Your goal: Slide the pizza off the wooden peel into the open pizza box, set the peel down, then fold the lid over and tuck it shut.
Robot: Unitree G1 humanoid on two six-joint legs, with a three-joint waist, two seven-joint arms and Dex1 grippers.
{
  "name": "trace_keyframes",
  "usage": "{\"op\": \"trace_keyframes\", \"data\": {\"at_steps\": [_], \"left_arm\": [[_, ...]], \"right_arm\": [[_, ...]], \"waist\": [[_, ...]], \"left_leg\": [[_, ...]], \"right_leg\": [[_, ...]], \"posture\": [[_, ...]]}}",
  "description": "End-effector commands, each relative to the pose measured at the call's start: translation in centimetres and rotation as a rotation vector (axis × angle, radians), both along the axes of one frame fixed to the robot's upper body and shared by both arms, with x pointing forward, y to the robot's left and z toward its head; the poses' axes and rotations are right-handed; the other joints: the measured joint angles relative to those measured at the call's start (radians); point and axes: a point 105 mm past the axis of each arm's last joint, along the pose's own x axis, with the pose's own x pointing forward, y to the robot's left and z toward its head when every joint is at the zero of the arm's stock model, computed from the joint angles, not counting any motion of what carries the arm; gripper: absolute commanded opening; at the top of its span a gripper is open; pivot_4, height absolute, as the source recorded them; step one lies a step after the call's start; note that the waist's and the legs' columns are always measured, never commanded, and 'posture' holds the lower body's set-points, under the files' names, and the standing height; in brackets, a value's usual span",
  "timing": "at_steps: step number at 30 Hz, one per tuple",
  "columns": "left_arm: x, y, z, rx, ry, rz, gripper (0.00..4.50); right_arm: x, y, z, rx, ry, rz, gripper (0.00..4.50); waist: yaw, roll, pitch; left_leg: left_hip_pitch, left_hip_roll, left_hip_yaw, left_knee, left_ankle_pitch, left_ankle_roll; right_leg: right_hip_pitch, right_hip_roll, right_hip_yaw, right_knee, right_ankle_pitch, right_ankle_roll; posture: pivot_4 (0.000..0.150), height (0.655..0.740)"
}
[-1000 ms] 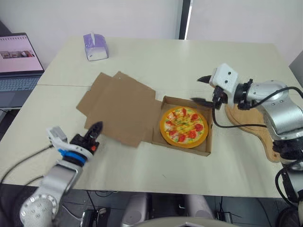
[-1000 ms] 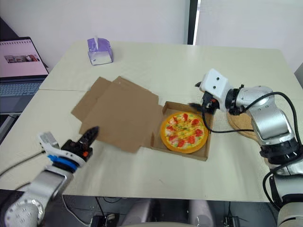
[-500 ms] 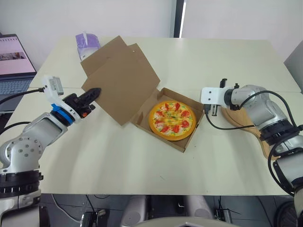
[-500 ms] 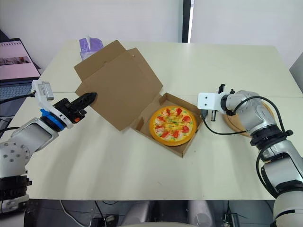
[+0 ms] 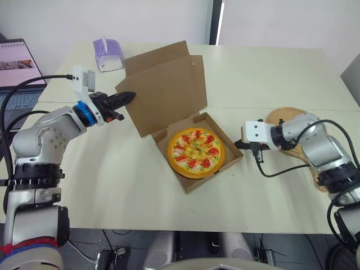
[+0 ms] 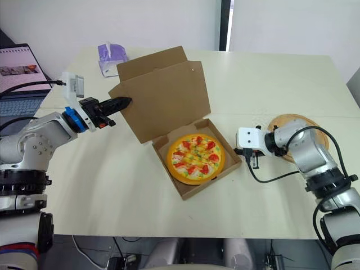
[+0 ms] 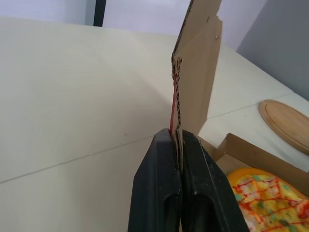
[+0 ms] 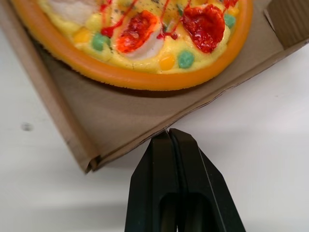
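The pizza (image 5: 196,152) lies in the open cardboard box, whose base (image 5: 190,185) sits mid-table. The lid (image 5: 169,84) stands raised, tilted back over the box's far side. My left gripper (image 5: 126,97) is shut on the lid's left edge; in the left wrist view the cardboard (image 7: 190,72) is pinched between the black fingers (image 7: 164,159). My right gripper (image 5: 239,144) is shut with nothing in it, its tips (image 8: 169,133) against the outside of the box's right wall (image 8: 145,140). The wooden peel (image 6: 298,121) rests on the table behind my right arm.
A purple tissue box (image 5: 108,54) stands at the far left of the table. Past the table's left edge is an open laptop (image 5: 17,73). A black cable (image 5: 281,169) loops from my right wrist back to my right arm.
My left gripper has swung the lid from flat on the table to upright. My right gripper has shut and dropped to the box's right wall. The box has turned a little.
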Motion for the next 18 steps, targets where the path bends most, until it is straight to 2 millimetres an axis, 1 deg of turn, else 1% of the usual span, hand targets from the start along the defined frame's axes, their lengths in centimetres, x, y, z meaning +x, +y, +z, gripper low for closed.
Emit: {"op": "trace_keyframes", "data": {"at_steps": [1, 5, 8, 10, 12, 14, 16, 18], "left_arm": [[0.8, -0.9, 1.5, 0.041, -0.112, -0.078, 0.0], [2.1, -2.4, 2.4, 0.058, -0.218, -0.144, 0.0], [2.6, -3.4, 2.7, 0.078, -0.281, -0.192, 0.0], [2.8, -3.8, 2.8, 0.102, -0.315, -0.219, 0.0], [3.0, -3.9, 2.9, 0.114, -0.333, -0.231, 0.0], [3.2, -4.1, 3.1, 0.126, -0.354, -0.235, 0.0], [3.2, -4.2, 3.5, 0.145, -0.388, -0.244, 0.0], [3.2, -4.4, 4.0, 0.16, -0.427, -0.242, 0.0]], "right_arm": [[-2.1, 1.5, 1.6, 0.085, 0.013, 0.027, 0.03], [-4.3, 3.2, 1.5, 0.155, 0.058, 0.012, 0.03], [-5.3, 4.3, 1.1, 0.191, 0.079, -0.004, 0.03], [-5.4, 4.8, 1.1, 0.219, 0.065, -0.028, 0.03], [-4.6, 4.9, 1.3, 0.239, -0.006, -0.068, 0.03], [-3.9, 4.1, 1.8, 0.259, -0.051, -0.109, 0.03], [-3.7, 3.1, 2.6, 0.278, -0.071, -0.124, 0.03], [-2.4, 1.4, 4.2, 0.378, -0.088, -0.252, 0.41]], "waist": [[0.001, 0.0, 0.0], [0.002, 0.0, 0.0], [0.0, 0.0, 0.0], [0.0, -0.001, 0.0], [0.0, -0.001, 0.0], [0.0, -0.001, 0.0], [0.0, -0.001, 0.0], [0.001, -0.001, 0.0]], "left_leg": [[-0.001, 0.0, 0.0, 0.0, 0.0, 0.0], [-0.012, 0.0, -0.003, 0.007, 0.0, 0.0], [-0.013, -0.001, -0.002, 0.007, 0.0, 0.0], [-0.013, -0.001, -0.002, 0.007, 0.0, 0.0], [-0.013, -0.001, -0.002, 0.007, 0.0, 0.0], [-0.013, -0.002, -0.002, 0.007, 0.0, 0.0], [-0.014, -0.002, -0.002, 0.007, 0.0, 0.0], [-0.015, -0.003, -0.002, 0.007, 0.0, 0.0]], "right_leg": [[-0.001, 0.0, 0.0, 0.0, 0.0, 0.0], [-0.008, 0.0, -0.003, 0.002, 0.001, 0.0], [-0.009, -0.001, -0.003, 0.002, 0.002, 0.0], [-0.01, -0.001, -0.002, 0.002, 0.002, 0.0], [-0.01, -0.001, -0.002, 0.002, 0.002, 0.0], [-0.01, -0.001, -0.002, 0.003, 0.002, 0.0], [-0.01, -0.001, -0.002, 0.003, 0.002, 0.001], [-0.011, -0.002, -0.002, 0.002, 0.002, 0.001]], "posture": [[0.15, 0.7251], [0.15, 0.7251], [0.15, 0.7251], [0.15, 0.7251], [0.15, 0.7251], [0.15, 0.7251], [0.15, 0.7251], [0.15, 0.7251]]}}
